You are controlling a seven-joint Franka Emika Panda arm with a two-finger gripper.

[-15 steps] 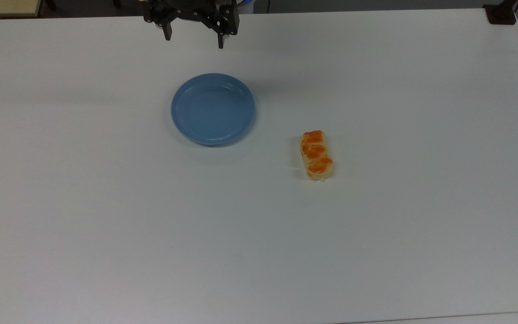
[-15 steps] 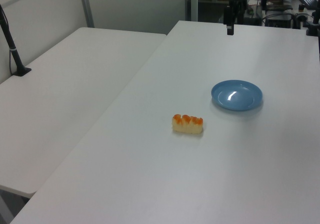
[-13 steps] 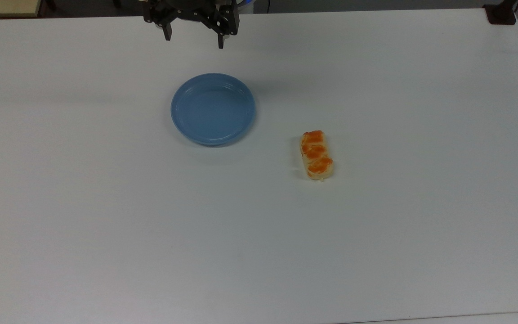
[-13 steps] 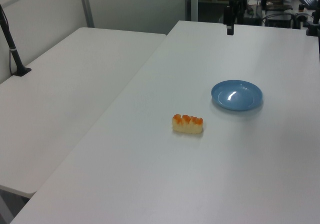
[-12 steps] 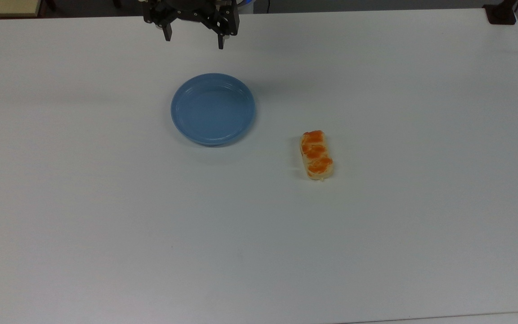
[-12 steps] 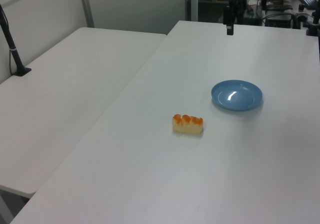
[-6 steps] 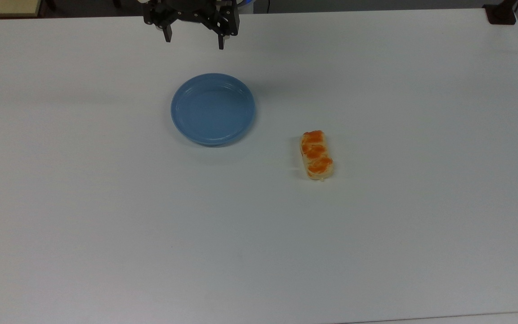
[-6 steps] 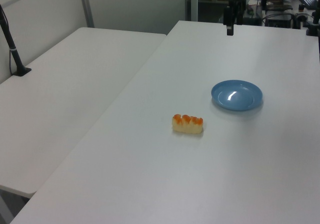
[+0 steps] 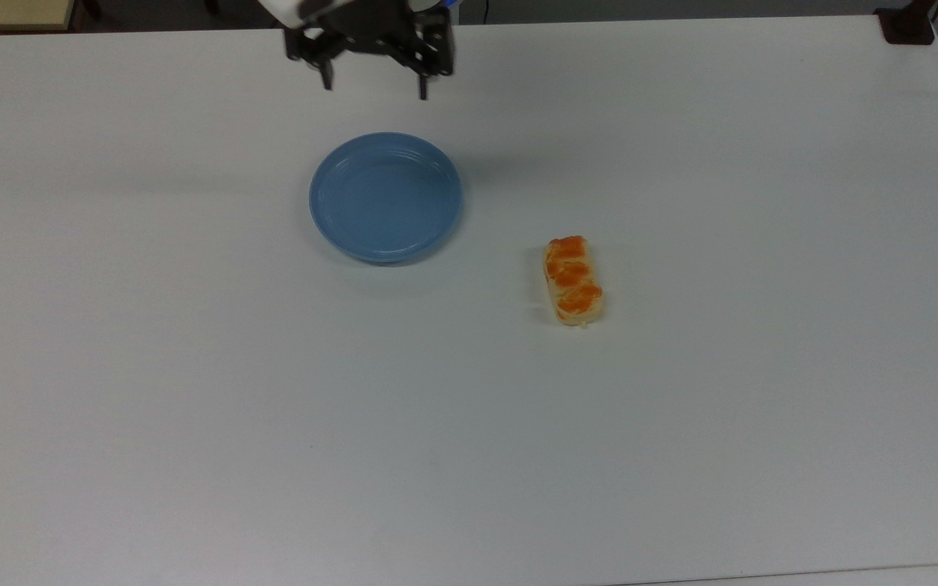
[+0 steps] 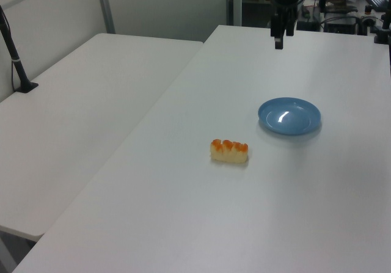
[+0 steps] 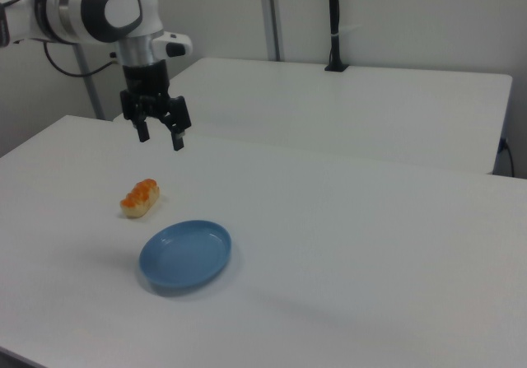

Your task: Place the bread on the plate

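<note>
The bread (image 9: 573, 280), a pale-yellow bun with orange-brown lumps, lies on the white table, to the lower right of the plate in the top view; it also shows in the left view (image 10: 230, 151) and the right view (image 11: 139, 197). The light-blue plate (image 9: 386, 197) (image 10: 289, 115) (image 11: 185, 254) is empty. My gripper (image 9: 374, 89) (image 11: 160, 138) (image 10: 278, 43) hangs open above the table, beyond the plate's far rim in the top view, with nothing between its fingers.
A second white table (image 10: 79, 96) adjoins this one on the left view's left. A black post on a base (image 10: 18, 68) stands on it. Another black mount (image 9: 907, 24) sits at the top view's top right corner.
My gripper has shifted a little to the top view's right and toward the plate, staying open. Bread and plate have not moved.
</note>
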